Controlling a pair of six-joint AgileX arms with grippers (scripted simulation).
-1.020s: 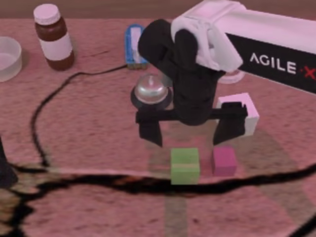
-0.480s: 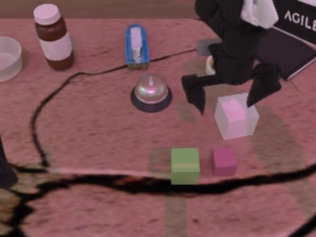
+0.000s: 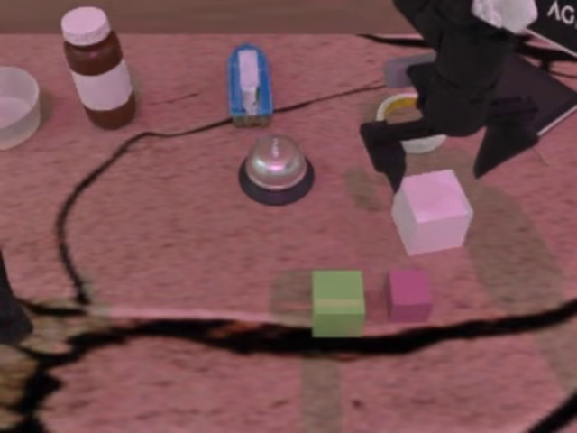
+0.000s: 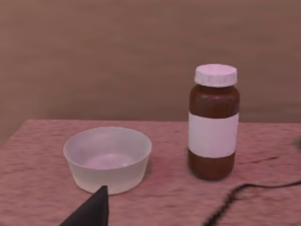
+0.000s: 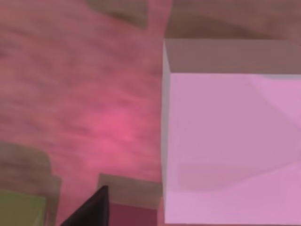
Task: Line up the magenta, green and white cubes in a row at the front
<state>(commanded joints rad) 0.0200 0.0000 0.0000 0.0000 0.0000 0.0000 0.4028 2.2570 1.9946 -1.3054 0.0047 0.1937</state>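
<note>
Hovering my right gripper (image 3: pixel 448 162), fingers spread apart, just beyond the white cube (image 3: pixel 432 211), I am seeing the green cube (image 3: pixel 338 302) and magenta cube (image 3: pixel 410 294) already side by side near the front, the white one waiting farther back.

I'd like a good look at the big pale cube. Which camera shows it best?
The top view: the white cube shows whole, behind the magenta cube, with the right tool open above it. The right wrist view shows only part of it, very close. The left wrist view misses it.
</note>
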